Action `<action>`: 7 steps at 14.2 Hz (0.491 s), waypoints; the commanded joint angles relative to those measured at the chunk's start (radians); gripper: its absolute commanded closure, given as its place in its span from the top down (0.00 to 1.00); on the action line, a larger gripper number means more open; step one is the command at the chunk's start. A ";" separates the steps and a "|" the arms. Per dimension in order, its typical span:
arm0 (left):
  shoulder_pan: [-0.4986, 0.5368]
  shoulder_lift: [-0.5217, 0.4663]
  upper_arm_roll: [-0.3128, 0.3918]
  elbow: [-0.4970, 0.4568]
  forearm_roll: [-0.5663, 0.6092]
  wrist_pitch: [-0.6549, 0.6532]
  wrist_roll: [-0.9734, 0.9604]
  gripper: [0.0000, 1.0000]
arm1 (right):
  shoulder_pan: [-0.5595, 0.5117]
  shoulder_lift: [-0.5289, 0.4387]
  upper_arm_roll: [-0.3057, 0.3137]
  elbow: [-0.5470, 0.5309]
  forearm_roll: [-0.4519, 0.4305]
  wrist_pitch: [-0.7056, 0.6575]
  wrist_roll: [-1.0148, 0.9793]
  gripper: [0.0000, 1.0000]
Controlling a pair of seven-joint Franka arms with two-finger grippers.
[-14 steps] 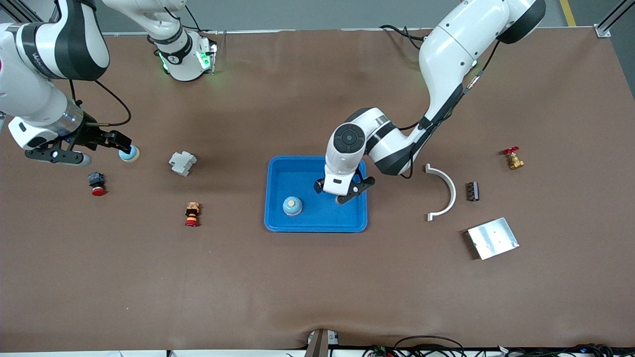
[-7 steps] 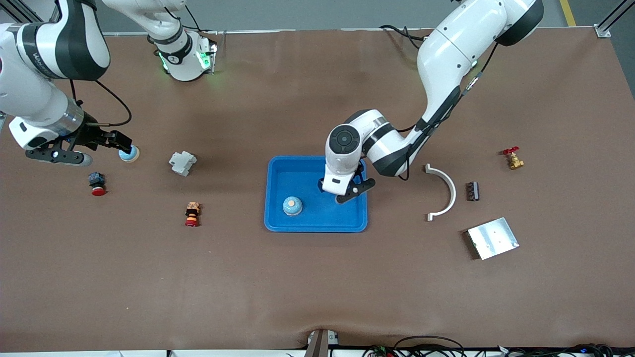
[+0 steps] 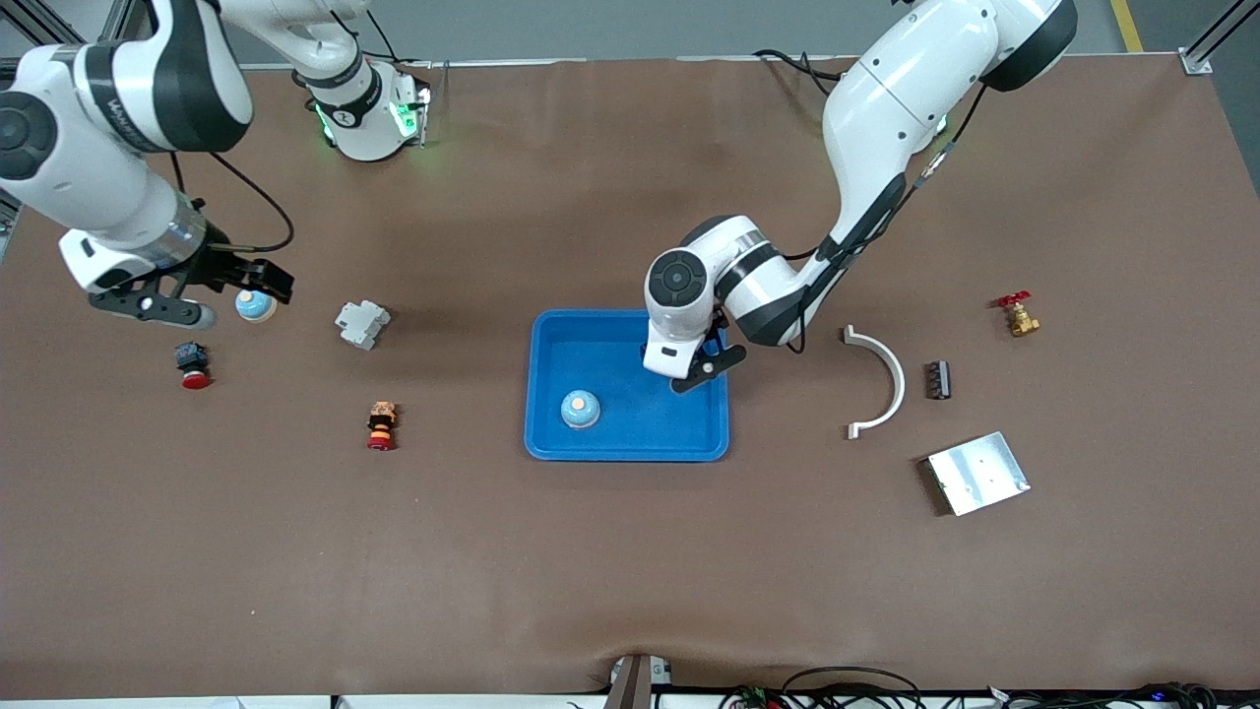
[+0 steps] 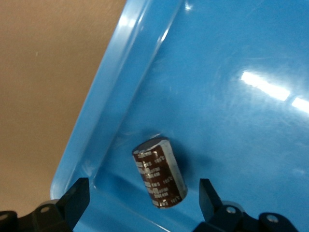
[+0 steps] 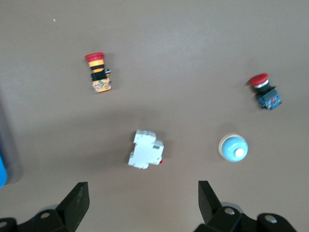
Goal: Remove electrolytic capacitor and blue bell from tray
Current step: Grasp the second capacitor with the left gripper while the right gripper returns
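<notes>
A brown cylindrical capacitor (image 4: pixel 160 178) lies on its side in a corner of the blue tray (image 3: pixel 533 389), whose wall shows in the left wrist view (image 4: pixel 112 96). My left gripper (image 3: pixel 692 372) hangs open just above the capacitor (image 4: pixel 142 193), one finger on each side, not touching. The capacitor is hidden in the front view. One light-blue bell (image 3: pixel 580 409) sits in the tray. A second bell (image 3: pixel 255 306) stands on the table at the right arm's end. My right gripper (image 3: pixel 197 298) is open and empty above the table beside it (image 5: pixel 142 193); the bell (image 5: pixel 233 148) shows below.
Near the second bell lie a white breaker (image 3: pixel 362 323), a red-and-blue push button (image 3: pixel 192 364) and an orange-and-red button (image 3: pixel 381 424). Toward the left arm's end lie a white curved bracket (image 3: pixel 879 379), a black part (image 3: pixel 937 380), a metal plate (image 3: pixel 977 473) and a brass valve (image 3: pixel 1019 315).
My right gripper has shifted toward the tray's end; the bell beside it stayed put. My left gripper has lowered slightly and moved toward the tray's edge nearest the robots.
</notes>
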 commanded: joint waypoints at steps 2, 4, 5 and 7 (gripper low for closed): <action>-0.010 -0.011 0.004 -0.005 0.003 -0.005 -0.060 1.00 | 0.013 0.001 -0.005 0.066 0.024 -0.075 0.032 1.00; -0.018 -0.005 0.002 0.003 0.001 -0.004 -0.095 1.00 | 0.018 0.002 -0.007 0.066 0.134 -0.070 0.056 1.00; -0.021 -0.002 0.004 0.004 0.001 0.001 -0.103 1.00 | 0.033 0.007 -0.007 0.068 0.142 -0.066 0.093 1.00; -0.023 -0.002 0.004 0.006 -0.018 0.005 -0.103 1.00 | 0.062 0.012 -0.008 0.071 0.142 -0.061 0.135 1.00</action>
